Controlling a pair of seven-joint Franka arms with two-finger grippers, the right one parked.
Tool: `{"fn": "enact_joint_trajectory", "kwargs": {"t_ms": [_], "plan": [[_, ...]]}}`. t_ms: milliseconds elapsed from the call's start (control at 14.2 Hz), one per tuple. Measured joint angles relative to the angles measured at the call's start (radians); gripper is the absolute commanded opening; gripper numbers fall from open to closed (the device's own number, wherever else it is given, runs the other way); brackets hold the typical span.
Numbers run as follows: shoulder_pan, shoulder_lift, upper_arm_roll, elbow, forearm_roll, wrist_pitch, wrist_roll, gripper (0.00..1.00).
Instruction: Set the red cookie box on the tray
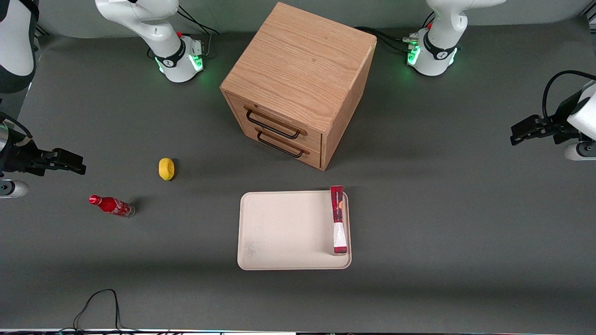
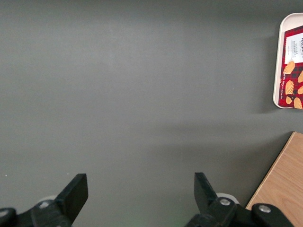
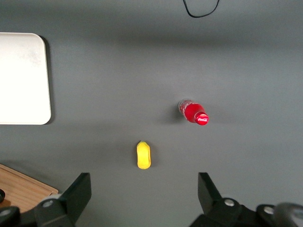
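The gripper [image 1: 514, 133] hangs up off the table at the working arm's end, w/ its fingers [image 2: 73, 194] spread wide and nothing btwn them. It holds nothing. The box [image 1: 338, 219] is on the tray [image 1: 284, 230], standing on its thin edge along the tray's side nearest the working arm, one end up by the tray's corner close to the cabinet [image 1: 298, 81]. In the left wrist view only a bit of the box [image 2: 293, 68] shows, red w/ orange cookie shapes, inside the tray rim [image 2: 278, 61]. So the job looks done, I think: box is in the tray, nothing is gripping it. Maybe all that's left is for the arm to park. Box and gripper are well apart, not touching, w/ bare grey table [image 1: 437, 195] btwn them. A yellow thing [image 1: 166, 168] and a small red bottle [image 1: 111, 205] lie toward the parked arm's end, not part of this job.
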Motion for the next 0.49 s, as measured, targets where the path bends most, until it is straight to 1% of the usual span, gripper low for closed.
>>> {"fn": "enact_joint_trajectory", "kwargs": {"t_ms": [211, 493], "plan": [[-0.012, 0.0, -0.002, 0.005, -0.003, 0.0, 0.004, 1.0], [-0.018, 0.0, -0.002, 0.005, -0.028, 0.0, 0.002, 1.0]]}}
